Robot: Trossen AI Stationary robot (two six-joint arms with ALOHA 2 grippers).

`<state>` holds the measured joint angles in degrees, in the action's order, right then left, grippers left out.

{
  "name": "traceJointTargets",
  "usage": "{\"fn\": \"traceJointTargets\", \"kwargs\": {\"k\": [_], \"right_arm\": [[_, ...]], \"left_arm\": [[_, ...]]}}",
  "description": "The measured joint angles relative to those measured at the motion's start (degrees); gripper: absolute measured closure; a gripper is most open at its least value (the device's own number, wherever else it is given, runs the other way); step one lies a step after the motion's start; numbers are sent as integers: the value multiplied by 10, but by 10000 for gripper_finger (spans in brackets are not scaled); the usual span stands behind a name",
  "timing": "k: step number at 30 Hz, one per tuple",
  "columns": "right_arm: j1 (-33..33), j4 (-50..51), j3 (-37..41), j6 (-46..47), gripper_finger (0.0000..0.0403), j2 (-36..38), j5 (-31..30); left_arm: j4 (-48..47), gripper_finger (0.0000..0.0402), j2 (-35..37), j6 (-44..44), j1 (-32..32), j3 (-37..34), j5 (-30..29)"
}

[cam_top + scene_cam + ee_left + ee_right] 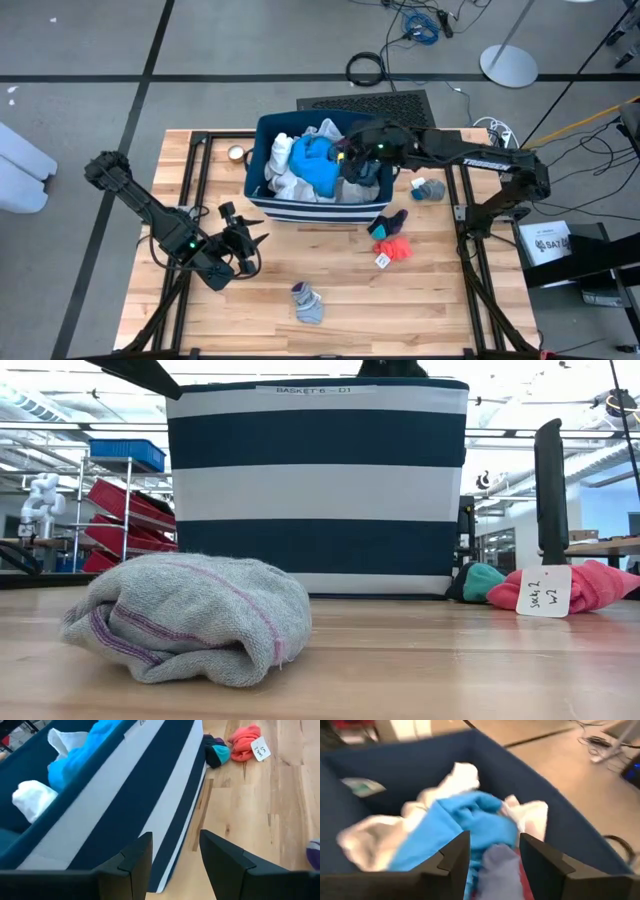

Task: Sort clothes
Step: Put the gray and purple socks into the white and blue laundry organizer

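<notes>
The navy striped bin (300,210) stands at the table's far middle, filled with clothes: a teal-blue piece (318,165) and white pieces (282,150). My right gripper (495,840) hovers open over the bin (560,820). Below its fingers a grey-blue piece (500,865) lies on the blue garment (465,820). My left gripper (175,840) stands open near the bin's near left corner (125,795) with nothing between its fingers. On the wood lie a grey sock (308,303), a red-pink tagged sock (396,248), a dark-and-teal sock (388,222) and a grey-blue sock (430,188).
A small round roll (237,153) lies left of the bin. A black mat (365,103) and cables lie on the floor beyond the far edge. Bare wood spreads along the near edge around the grey sock (190,615).
</notes>
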<state>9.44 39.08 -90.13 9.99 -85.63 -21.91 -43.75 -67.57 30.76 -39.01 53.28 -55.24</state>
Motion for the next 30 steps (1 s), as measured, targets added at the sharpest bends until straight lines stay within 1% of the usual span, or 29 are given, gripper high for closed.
{"fn": "traceJointTargets", "kwargs": {"k": [1, 3, 7, 9, 11, 12, 15, 19, 21, 24, 27, 30], "right_arm": [[-6, 2, -9, 6, 243, 2, 7], [-19, 2, -23, 27, 241, 9, 47], [-58, 2, -33, 67, 241, 12, 173], [-86, 10, -33, 81, 241, 11, 226], [-121, 27, -33, 89, 241, 8, 257], [-140, 40, -33, 89, 241, 6, 264], [-199, 74, -32, 94, 241, -2, 263], [-276, 90, -32, 136, 241, -19, 255], [-315, 93, -32, 158, 241, -34, 220], [-368, 92, -32, 182, 241, -61, 143], [-409, 88, -32, 206, 241, -101, 81], [-433, 74, -32, 225, 241, -146, 49]], "left_arm": [[0, 228, 0, 0, 0, 0, 4], [0, 228, 0, 0, 0, 0, 16], [2, 228, 0, 0, 0, 0, 51], [10, 228, 0, 0, 0, 0, 61], [22, 228, 0, 0, 0, 0, 69], [27, 228, 0, 0, 0, 0, 74], [45, 228, 0, 0, 0, 0, 96], [66, 228, 0, -1, 0, 0, 125], [74, 228, 0, -1, 0, 0, 148], [97, 228, -4, -4, 0, 0, 192], [141, 228, -20, -50, 0, 0, 245], [208, 228, -49, -122, 0, 0, 300]]}}
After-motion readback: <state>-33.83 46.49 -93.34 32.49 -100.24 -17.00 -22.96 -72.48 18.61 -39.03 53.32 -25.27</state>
